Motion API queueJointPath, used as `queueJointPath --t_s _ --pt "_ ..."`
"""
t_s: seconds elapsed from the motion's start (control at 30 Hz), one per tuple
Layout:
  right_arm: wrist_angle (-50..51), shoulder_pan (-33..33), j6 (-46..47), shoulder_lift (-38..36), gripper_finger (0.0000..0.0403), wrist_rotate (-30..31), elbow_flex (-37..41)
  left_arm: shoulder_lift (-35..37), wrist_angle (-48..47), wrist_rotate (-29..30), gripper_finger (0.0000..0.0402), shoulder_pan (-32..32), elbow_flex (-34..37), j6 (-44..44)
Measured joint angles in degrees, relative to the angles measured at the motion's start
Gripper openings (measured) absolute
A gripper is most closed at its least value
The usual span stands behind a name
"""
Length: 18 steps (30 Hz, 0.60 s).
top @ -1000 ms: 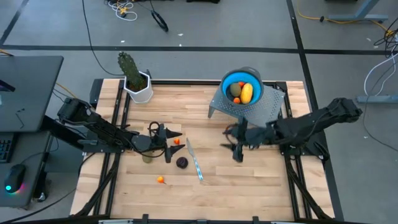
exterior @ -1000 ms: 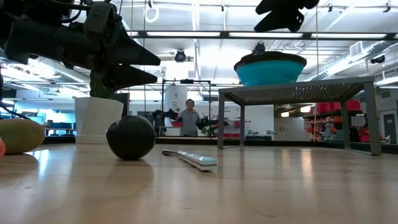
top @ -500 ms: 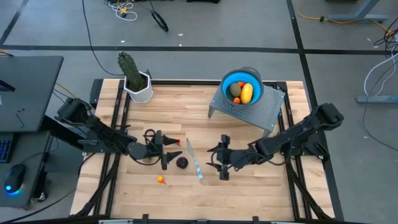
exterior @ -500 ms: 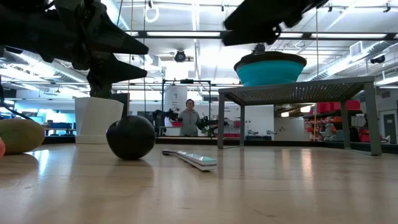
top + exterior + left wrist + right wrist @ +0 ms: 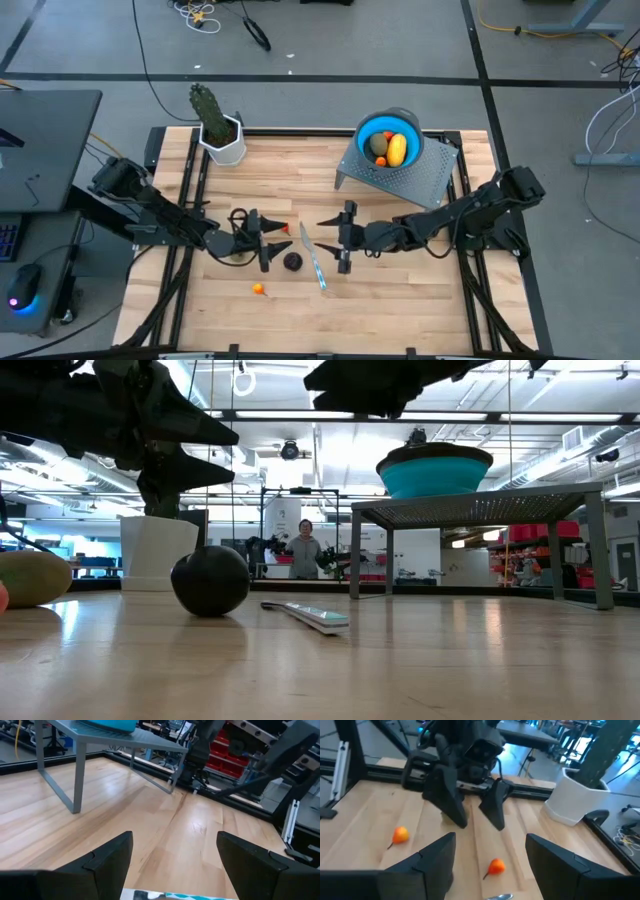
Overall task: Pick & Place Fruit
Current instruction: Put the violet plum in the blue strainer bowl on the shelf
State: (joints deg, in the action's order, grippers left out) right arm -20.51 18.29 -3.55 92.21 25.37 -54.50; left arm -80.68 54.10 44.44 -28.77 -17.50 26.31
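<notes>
Dark fingers of the left gripper (image 5: 277,243) are spreading wide, holding nothing, above the purple ball (image 5: 292,262) at its 5 o'clock. We are seeing the right gripper (image 5: 333,241) gaping empty over the knife (image 5: 313,258). Yellow fruit (image 5: 397,149) is lying in the blue bowl (image 5: 366,130) on the grey metal stand.

Pretty sure I'm parked in a robotics lab: wooden table (image 5: 400,290) on a metal frame, cables (image 5: 205,14) all over the grey floor, red storage bins (image 5: 535,532), ceiling strip lights, a person (image 5: 305,550) standing behind.
</notes>
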Motion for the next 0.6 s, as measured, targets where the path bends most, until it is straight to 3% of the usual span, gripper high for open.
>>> queueJointPath --t_s 0.3,0.6 --pt "6.5 1.2 1.8 0.0 0.0252 -1.6 0.0 0.0 0.8 -0.4 0.0295 -0.3 -1.9 1.9" --pt "6.1 2.8 4.0 0.0 0.0252 -1.6 0.0 0.0 -0.6 0.5 0.0295 -2.8 -7.1 -4.3"
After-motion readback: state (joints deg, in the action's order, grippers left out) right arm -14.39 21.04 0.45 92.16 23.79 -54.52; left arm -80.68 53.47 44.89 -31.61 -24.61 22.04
